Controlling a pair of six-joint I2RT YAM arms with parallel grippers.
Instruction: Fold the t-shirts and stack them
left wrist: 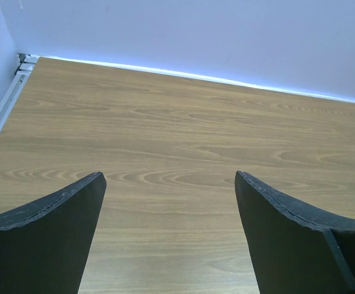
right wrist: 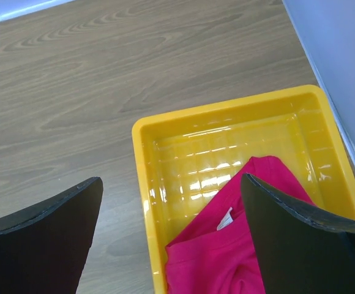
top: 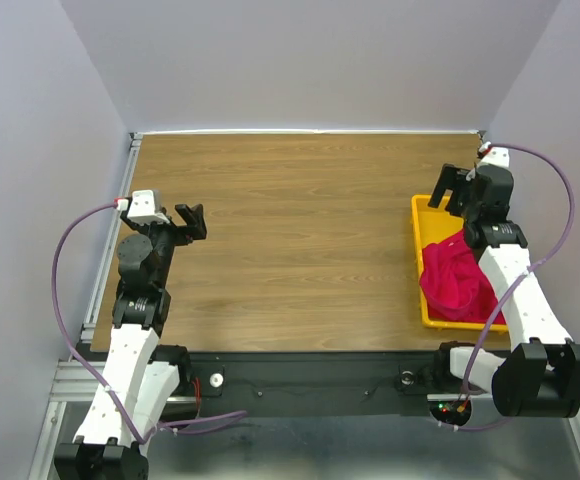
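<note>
The crimson-pink soft cloth t-shirt [top: 455, 282] lies bunched in a heap inside the yellow rectangular plastic tray [top: 417, 262]. The tray sits at the right-hand side of the brown wood-grain desk [top: 300, 230]. Its long side runs from the near edge of the desk toward the far wall, and the heap follows that line. The bulk of the cloth fills the near part, and a narrower tongue reaches toward the far end, where the tray's glossy ribbed floor shows. The cloth is too crumpled for me to tell sleeves from hem.

From the right wrist camera the t-shirt [right wrist: 226, 263] shows a small white label [right wrist: 225, 218] close to that forward tongue. The tray [right wrist: 142, 177] has its corner rim standing close against the right-hand wall.

The black two-fingered right tool [top: 457, 188] hangs above the far end of the tray, clear of the cloth. In its own view the right tool [right wrist: 171, 184] has its fingers spread wide apart, gripping nothing.

The left tool [top: 192, 220] hovers over the left part of the desk, well apart from tray and t-shirt. Seen from its wrist, the left tool [left wrist: 168, 184] also stands wide apart and empty. It looks along the desk [left wrist: 177, 116] toward the pale wall [left wrist: 226, 37].
</note>
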